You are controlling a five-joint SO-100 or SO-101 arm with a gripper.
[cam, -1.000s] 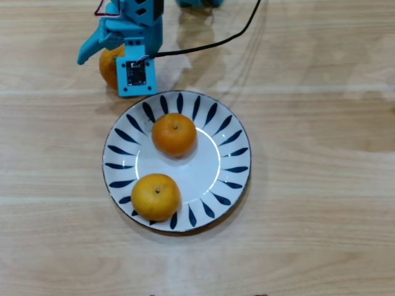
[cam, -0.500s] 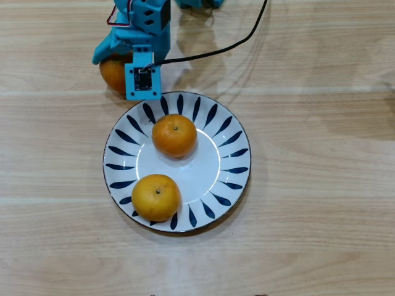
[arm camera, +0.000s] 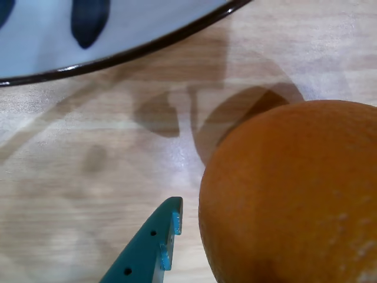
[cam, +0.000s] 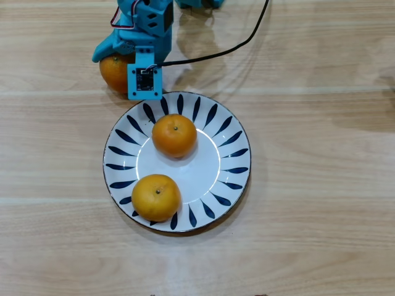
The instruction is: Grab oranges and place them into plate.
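Jaws first: we cannot tell whether they are closed on anything. In the wrist view we see only 1 teal fingertip [arm camera: 160,244], a pointed blade with small holes, sitting just left of the third orange [arm camera: 288,194] with a thin strip of table showing between them; the other finger is out of view. That orange fills the lower right of the wrist view, dimpled skin close to the lens, resting on the light wooden table [arm camera: 88,165] with its shadow thrown up and to the left. Beyond it, at the top of the same view, we see the dark edge and 2 blue strokes of the plate [arm camera: 147,23], near the orange but apart from it.

From overhead, we see the blue gripper [cam: 123,58] at the top left, its body covering part of the third orange [cam: 114,73], which lies on the table just outside the plate's [cam: 231,163] upper left rim. A small blue camera block [cam: 145,79] on the arm hangs just beside that rim. On the plate we count 2 oranges: 1 above centre [cam: 174,135] and 1 at the lower left [cam: 156,197], partly on the patterned rim. A black cable [cam: 222,48] runs from the arm toward the top edge.
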